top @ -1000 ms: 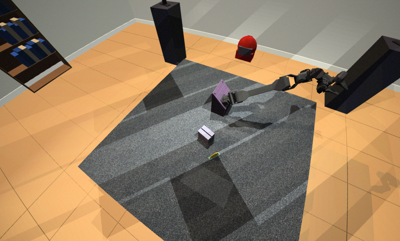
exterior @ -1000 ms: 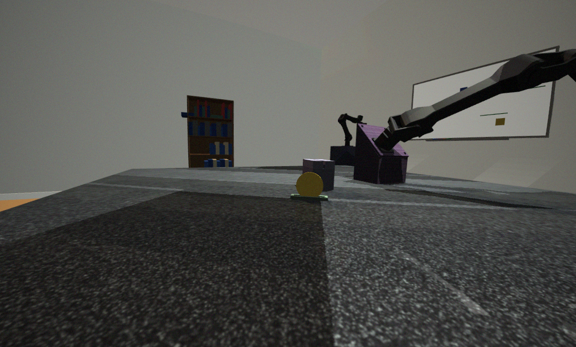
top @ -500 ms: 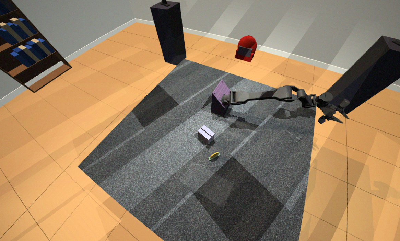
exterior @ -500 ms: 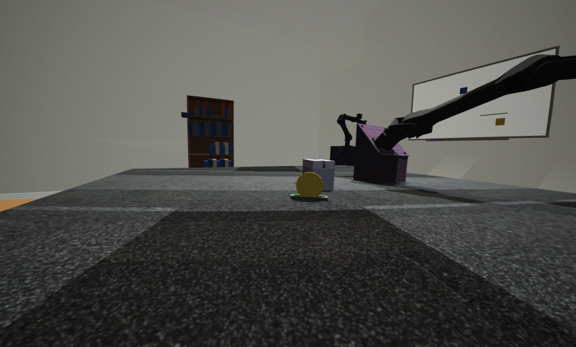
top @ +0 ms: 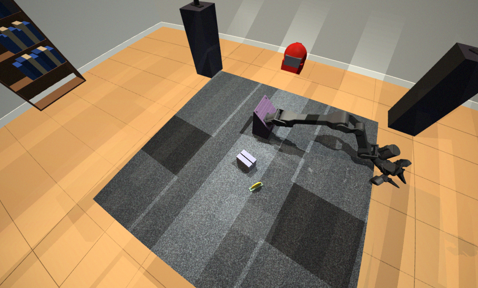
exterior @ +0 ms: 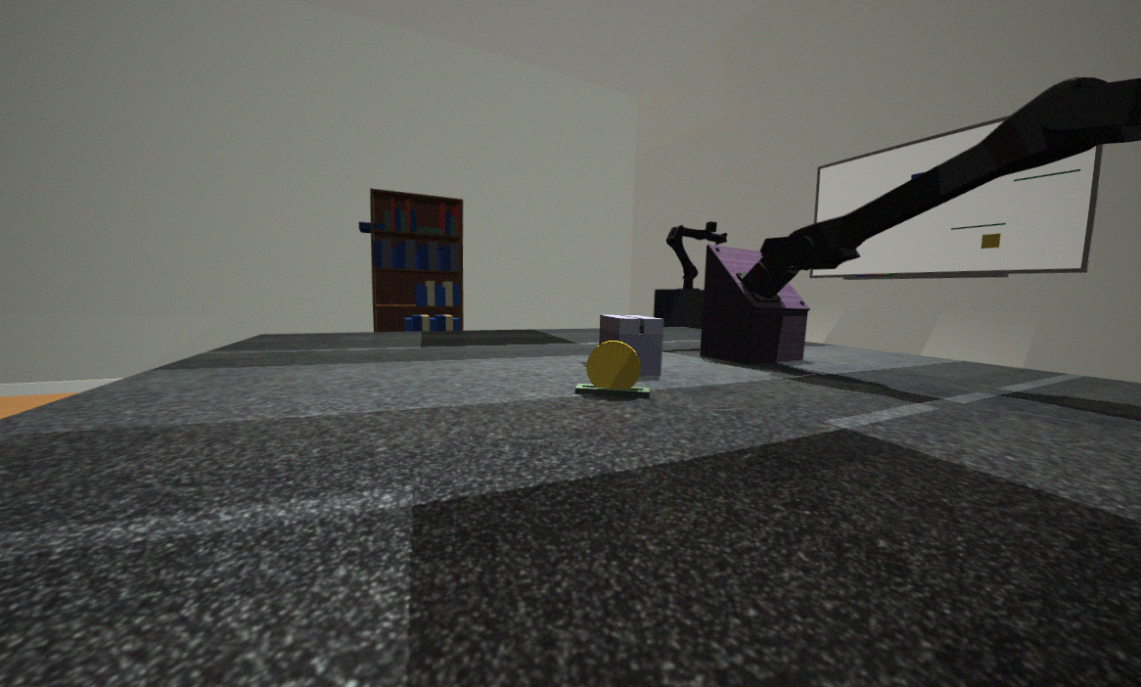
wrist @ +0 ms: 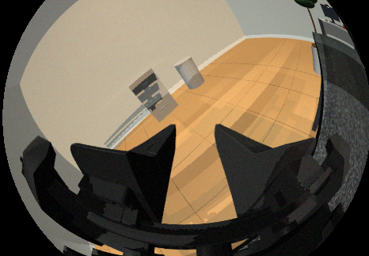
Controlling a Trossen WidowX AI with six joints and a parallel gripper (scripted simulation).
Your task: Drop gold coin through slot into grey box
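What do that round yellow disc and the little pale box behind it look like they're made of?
The round gold coin looks like metal with a dull brassy, matte face and no glints; it could be painted. The pale grey slotted box looks like plain matte plastic or painted board: flat colour, sharp edges, no grain or shine.
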